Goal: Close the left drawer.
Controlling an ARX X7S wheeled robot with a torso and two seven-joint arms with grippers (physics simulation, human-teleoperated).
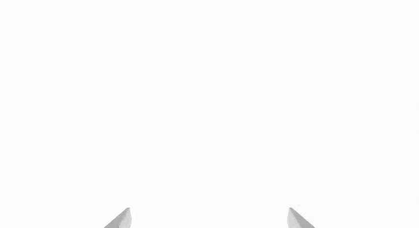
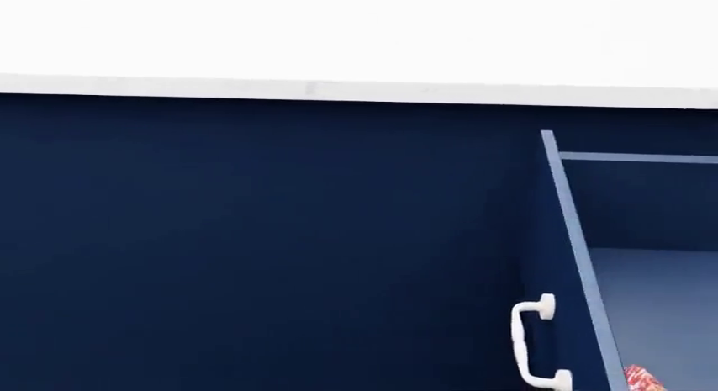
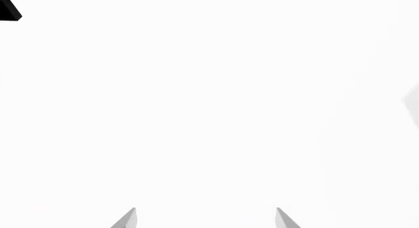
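In the head view the left drawer (image 2: 561, 240) stands pulled out at the lower right. Its navy front carries a white curved handle (image 2: 532, 342), and slate-blue inner walls and floor show behind it. Neither arm shows in the head view. My left gripper (image 1: 209, 215) is open, only its two grey fingertips (image 1: 121, 219) showing against blank white, with nothing between them. My right gripper (image 3: 206, 215) is open too, its fingertips (image 3: 127, 219) wide apart against white. Neither wrist view shows the drawer.
A white countertop edge (image 2: 359, 90) runs across above the navy cabinet face (image 2: 247, 240). Something red and patterned (image 2: 641, 379) lies inside the drawer at the bottom edge. A black corner (image 3: 9, 10) shows at one edge of the right wrist view.
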